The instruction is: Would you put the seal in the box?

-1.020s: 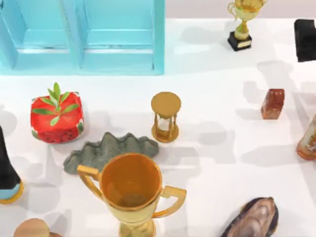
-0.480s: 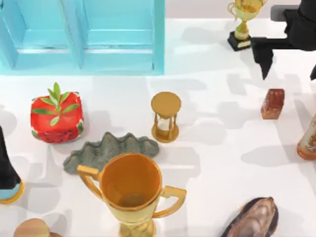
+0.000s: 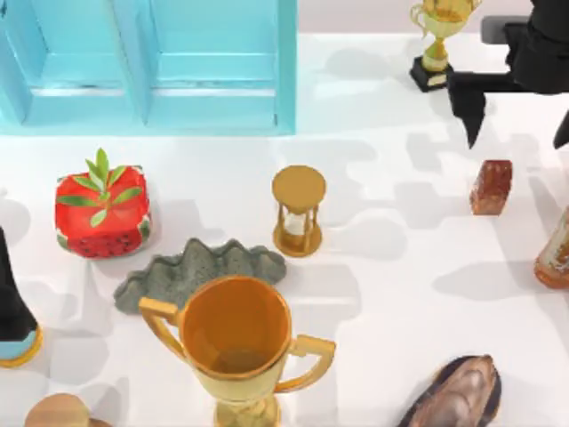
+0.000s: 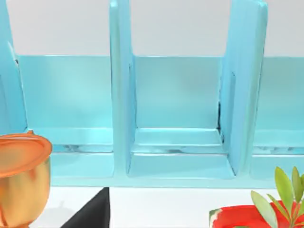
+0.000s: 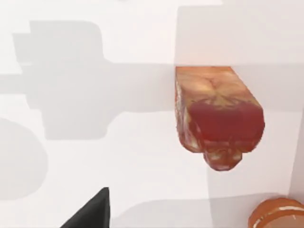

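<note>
White tabletop, cluttered; right arm poised over the stamp.

Right gripper (image 3: 520,133) hangs with fingers spread and nothing held, just beyond the seal (image 3: 491,187), a small upright block of mottled reddish-brown stone standing free on the table (image 3: 391,294); it looks stiff, dense and smooth, likely slippery, best pinched across its flat sides near mid-height; farther off stands the open blue partitioned box (image 3: 147,67); left arm idle, facing those compartments.

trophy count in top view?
2. A large gold trophy stands at the front centre, just in front of the grey shell dish. A small gold trophy on a black base stands at the back right.
</note>
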